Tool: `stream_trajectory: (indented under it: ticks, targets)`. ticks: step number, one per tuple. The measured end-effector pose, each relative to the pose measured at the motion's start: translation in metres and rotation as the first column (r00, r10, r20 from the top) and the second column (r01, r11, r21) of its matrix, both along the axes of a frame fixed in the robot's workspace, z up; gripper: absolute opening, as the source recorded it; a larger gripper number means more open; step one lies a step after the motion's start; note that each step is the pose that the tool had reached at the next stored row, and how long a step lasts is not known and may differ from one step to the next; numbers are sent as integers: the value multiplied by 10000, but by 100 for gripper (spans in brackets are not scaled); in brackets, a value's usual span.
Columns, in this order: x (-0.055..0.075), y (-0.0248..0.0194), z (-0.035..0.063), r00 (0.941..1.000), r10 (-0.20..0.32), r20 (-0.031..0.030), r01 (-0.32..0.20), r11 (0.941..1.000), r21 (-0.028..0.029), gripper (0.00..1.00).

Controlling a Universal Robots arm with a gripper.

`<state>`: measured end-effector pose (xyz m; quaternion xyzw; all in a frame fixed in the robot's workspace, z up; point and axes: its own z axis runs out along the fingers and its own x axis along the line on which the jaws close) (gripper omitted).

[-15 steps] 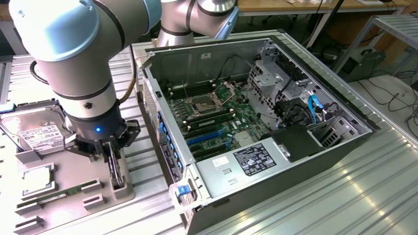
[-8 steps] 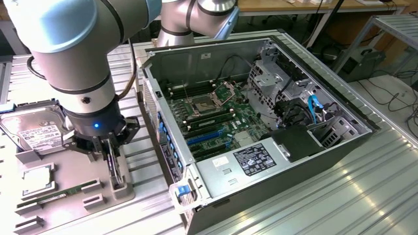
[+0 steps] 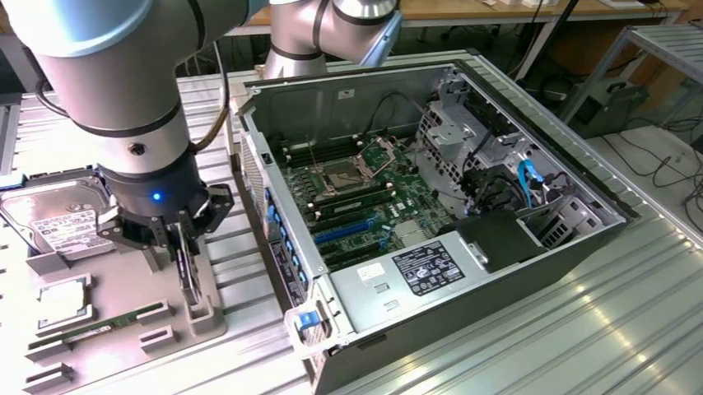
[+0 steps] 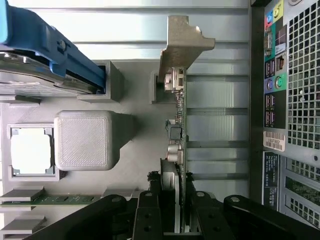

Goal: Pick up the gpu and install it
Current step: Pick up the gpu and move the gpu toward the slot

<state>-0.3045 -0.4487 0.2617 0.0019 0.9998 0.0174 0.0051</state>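
**Gripper clamped on gpu, card just above tray slot**

Gripper (image 3: 176,240) sits low over the grey parts tray (image 3: 121,280) at the exterior view's left, beside the open computer case (image 3: 318,103). Jaws closed on the gpu (image 3: 190,278), one finger on each face of the card's upper edge.

The gpu is held on edge, upright, lower edge just above its tray slot. In the wrist view the gpu (image 4: 178,117) shows edge-on between the fingers of the gripper (image 4: 175,197), silver end bracket (image 4: 182,42) at the far end.

Same tray: hard drive (image 3: 61,218), processor (image 3: 64,298), green memory stick (image 3: 104,322). Case lies on its side, motherboard (image 3: 363,197) exposed.
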Motion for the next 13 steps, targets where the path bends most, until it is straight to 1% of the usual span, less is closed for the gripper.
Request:
stream_trajectory:
  ticks: [2, 3, 13]
  targets:
    - [0, 0, 45, 10000, 0, 0, 0, 10000, 0, 27]
    - [0, 0, 86, 10000, 0, 1, 0, 10000, 1, 27]
    - [0, 0, 322, 10000, 0, 1, 0, 10000, 0, 27]
